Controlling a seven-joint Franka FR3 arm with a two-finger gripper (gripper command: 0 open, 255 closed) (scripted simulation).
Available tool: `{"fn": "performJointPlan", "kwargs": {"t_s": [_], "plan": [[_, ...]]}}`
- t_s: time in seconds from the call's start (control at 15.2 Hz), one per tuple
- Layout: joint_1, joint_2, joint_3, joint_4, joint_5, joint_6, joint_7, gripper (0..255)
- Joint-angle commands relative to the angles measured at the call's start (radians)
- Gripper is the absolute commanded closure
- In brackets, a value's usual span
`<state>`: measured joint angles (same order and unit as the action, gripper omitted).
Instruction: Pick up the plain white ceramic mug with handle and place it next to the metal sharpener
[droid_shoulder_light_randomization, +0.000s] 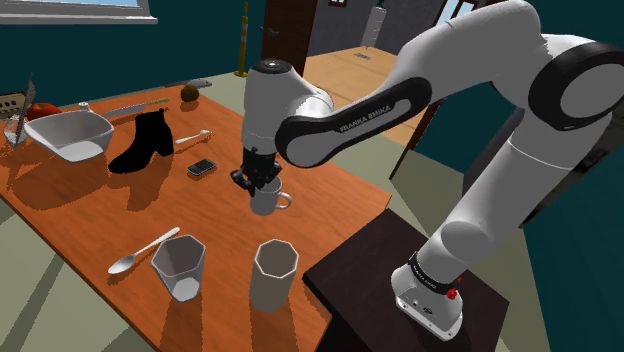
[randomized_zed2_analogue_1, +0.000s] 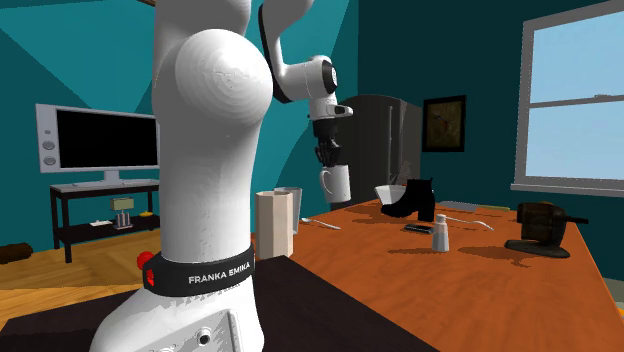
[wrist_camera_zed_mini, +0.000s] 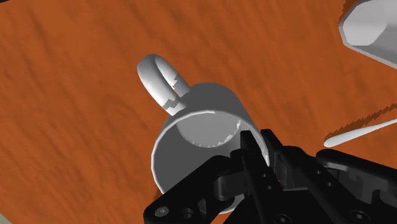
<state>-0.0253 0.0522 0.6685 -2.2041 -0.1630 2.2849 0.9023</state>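
Your arm rises from the stand (droid_shoulder_light_randomization: 370, 270), bends over at the elbow and brings its forearm back down across the tabletop (droid_shoulder_light_randomization: 100, 210), so the hand hangs nearly straight down over the wood. The gripper (droid_shoulder_light_randomization: 258, 183) points down at the mug (droid_shoulder_light_randomization: 268, 203).

The mug is plain and pale, white to light grey with no print, and upright with its mouth open to the hand. Its looped handle (wrist_camera_zed_mini: 159, 76) sticks out on the far side from the fingers. It is held in the air above the tabletop, well apart from the two tall cups (droid_shoulder_light_randomization: 179, 265) near the corner at the shoulder view's bottom.

In the wrist view the gripper (wrist_camera_zed_mini: 261, 146) is clamped on the mug (wrist_camera_zed_mini: 210, 102) at its rim — one black finger inside the wall, the other outside, the wall pinched between them. The second exterior view has the mug (randomized_zed2_analogue_1: 328, 183) hanging directly under the gripper (randomized_zed2_analogue_1: 326, 162) — its base is clear of the wood.
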Motion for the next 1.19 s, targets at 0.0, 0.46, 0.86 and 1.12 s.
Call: {"fn": "performJointPlan", "kwargs": {"t_s": [0.0, 0.46, 0.86, 1.12], "plan": [[-0.003, -0.015, 0.0, 0.015, 0.017, -0.026, -0.016, 255], [-0.006, -0.071, -0.001, 0.062, 0.068, -0.113, -0.058, 255], [-0.041, -0.072, -0.039, 0.095, 0.074, -0.141, -0.136, 255], [-0.086, -0.037, -0.083, 0.128, 0.056, -0.139, -0.217, 255]]}}
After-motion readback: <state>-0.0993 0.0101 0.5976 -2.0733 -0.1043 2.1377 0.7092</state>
